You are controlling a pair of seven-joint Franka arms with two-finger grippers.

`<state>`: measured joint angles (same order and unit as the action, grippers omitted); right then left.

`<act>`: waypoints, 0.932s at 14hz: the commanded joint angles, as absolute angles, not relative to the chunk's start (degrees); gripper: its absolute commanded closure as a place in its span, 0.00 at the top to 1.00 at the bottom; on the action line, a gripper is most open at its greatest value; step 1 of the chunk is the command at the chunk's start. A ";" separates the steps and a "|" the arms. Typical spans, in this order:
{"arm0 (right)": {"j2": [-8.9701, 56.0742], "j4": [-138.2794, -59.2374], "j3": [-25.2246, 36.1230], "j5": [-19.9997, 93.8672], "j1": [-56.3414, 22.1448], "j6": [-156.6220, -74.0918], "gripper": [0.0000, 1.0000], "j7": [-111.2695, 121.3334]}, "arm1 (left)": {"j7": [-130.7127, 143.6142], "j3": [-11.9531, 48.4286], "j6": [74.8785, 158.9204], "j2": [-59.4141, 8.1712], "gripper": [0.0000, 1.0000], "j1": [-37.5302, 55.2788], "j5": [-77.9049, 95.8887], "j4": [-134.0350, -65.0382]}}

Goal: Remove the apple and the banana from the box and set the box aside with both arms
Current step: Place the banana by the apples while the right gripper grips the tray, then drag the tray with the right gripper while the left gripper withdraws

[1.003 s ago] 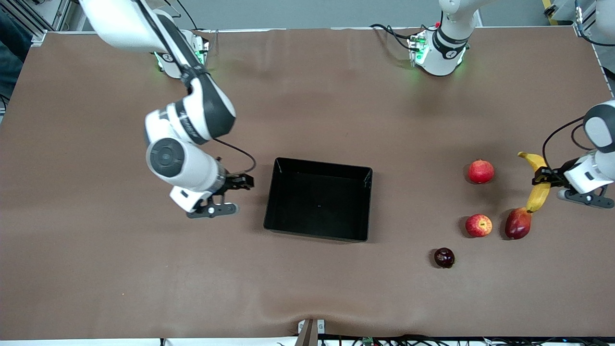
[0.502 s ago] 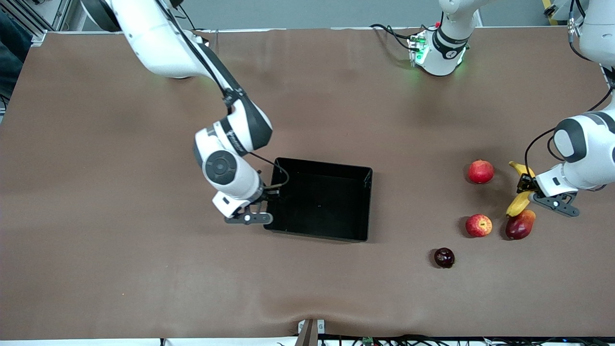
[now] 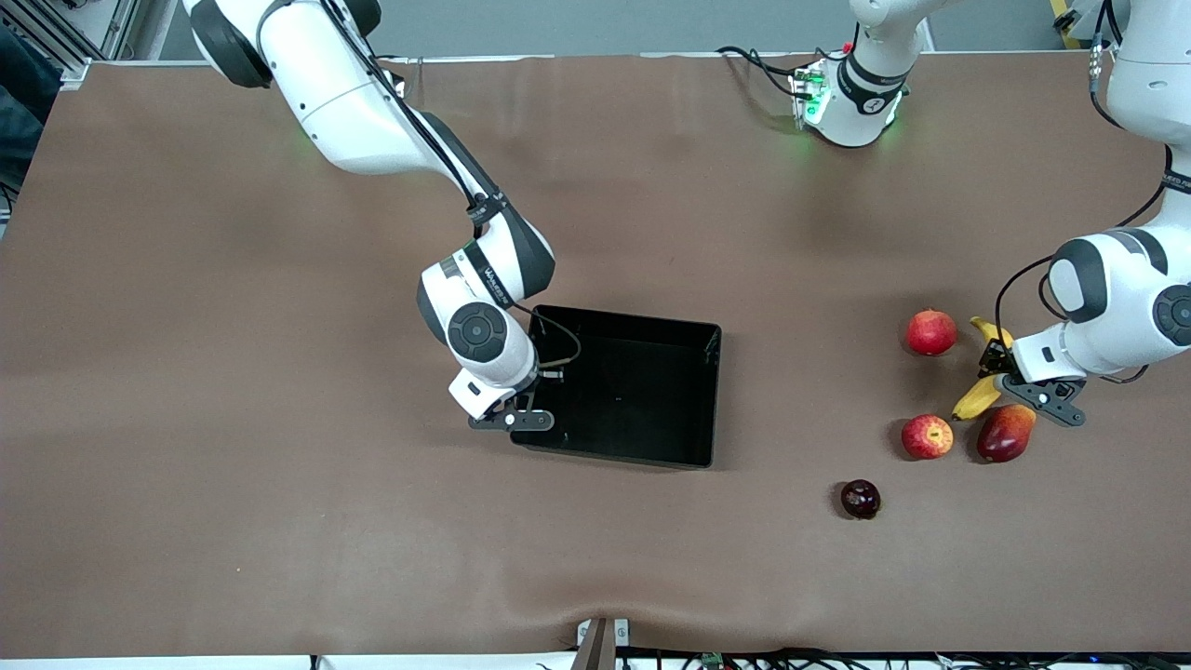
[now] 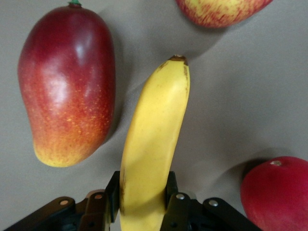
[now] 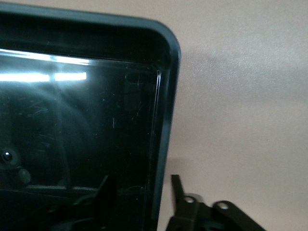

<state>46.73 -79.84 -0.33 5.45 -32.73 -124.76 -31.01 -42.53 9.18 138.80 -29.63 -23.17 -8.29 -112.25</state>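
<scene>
**Box still empty; right gripper brought to its wall**

Front view: the right gripper (image 3: 532, 402) has been moved onto the black box (image 3: 619, 442) mid-tabletop; the apple (image 3: 927, 436) lies out, toward the left arm's end.
Left wrist view: the banana (image 4: 154, 139) is clamped by the left gripper (image 4: 143, 202), carried lower beside the mango (image 4: 67, 84).
Right wrist view: the box wall is straddled by half-closed fingers (image 5: 179, 192), so sliding seems next.

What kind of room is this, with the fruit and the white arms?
Probably a robotics lab test bench, not a kitchen: two white robot arms bolted along a brown-covered table, cables trailing at its edges, and fruit like a banana and apple beside a black box.
</scene>
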 commanded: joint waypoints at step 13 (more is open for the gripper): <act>28.85 -80.68 -0.26 5.80 -17.61 -106.11 0.00 -20.16 | -42.54 10.10 134.59 -29.53 1.00 -23.03 -8.61 -104.35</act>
